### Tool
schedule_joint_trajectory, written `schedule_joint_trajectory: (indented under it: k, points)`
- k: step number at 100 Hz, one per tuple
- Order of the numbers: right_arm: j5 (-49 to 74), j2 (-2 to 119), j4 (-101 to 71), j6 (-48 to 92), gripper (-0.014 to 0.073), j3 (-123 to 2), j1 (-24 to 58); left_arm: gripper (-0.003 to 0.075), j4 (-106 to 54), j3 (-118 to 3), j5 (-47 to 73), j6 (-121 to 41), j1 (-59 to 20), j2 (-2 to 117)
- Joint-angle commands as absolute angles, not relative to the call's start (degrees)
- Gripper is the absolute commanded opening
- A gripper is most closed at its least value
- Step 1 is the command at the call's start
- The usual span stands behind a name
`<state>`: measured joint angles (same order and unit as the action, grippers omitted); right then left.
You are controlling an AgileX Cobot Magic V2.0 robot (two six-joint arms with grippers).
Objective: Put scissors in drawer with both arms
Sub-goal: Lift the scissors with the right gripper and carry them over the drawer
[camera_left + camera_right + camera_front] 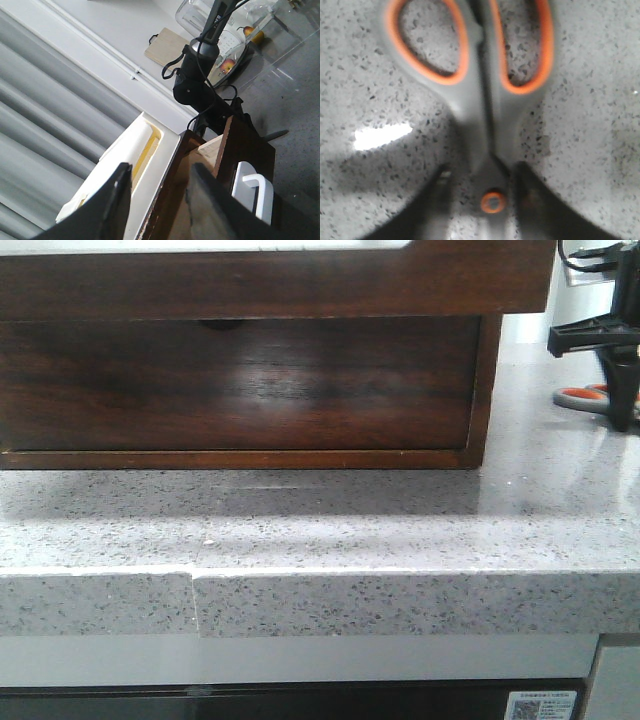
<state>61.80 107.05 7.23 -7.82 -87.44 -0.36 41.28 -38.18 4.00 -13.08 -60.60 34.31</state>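
The scissors (480, 115), grey with orange-lined loops, lie flat on the speckled counter; the front view shows them at the far right (585, 397). My right gripper (484, 171) is open and low over them, one finger on each side of the neck by the orange pivot. It also shows in the front view (622, 360). The drawer (280, 285) with the long cutout juts out toward the camera above the cabinet. My left gripper (161, 170) is open, its fingers astride the drawer's dark wooden edge (175, 200). It is out of the front view.
Below the drawer is a second dark drawer front (240, 390) with a small half-round notch. The speckled counter (400, 530) ends at a front edge close to the camera. A cutting board (167, 47) and clear bins of fruit lie beyond.
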Motion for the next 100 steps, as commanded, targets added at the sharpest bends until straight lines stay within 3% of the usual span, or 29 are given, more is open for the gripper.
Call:
schedule_joint_trajectory:
  k: [1, 8, 49, 100]
  points:
    - [61.71, 106.21, 9.39, -7.12, 0.0017, -88.49, -0.85, 0.0262, 40.72, -40.3, 0.59, -12.29, -60.95, 34.19]
    - [61.71, 106.23, 9.39, -7.12, -0.007, -88.38, -1.12, 0.0262, 40.72, -40.3, 0.59, -12.29, -60.95, 34.19]
    - [61.98, 97.47, 8.13, -6.88, -0.0067, -91.33, -1.12, 0.0262, 40.72, -40.3, 2.65, -12.29, -60.95, 34.19]
    - [61.75, 78.54, -4.32, 8.28, -0.0067, -106.85, 2.86, 0.0262, 40.63, -40.3, 3.07, -12.16, -60.95, 34.19]
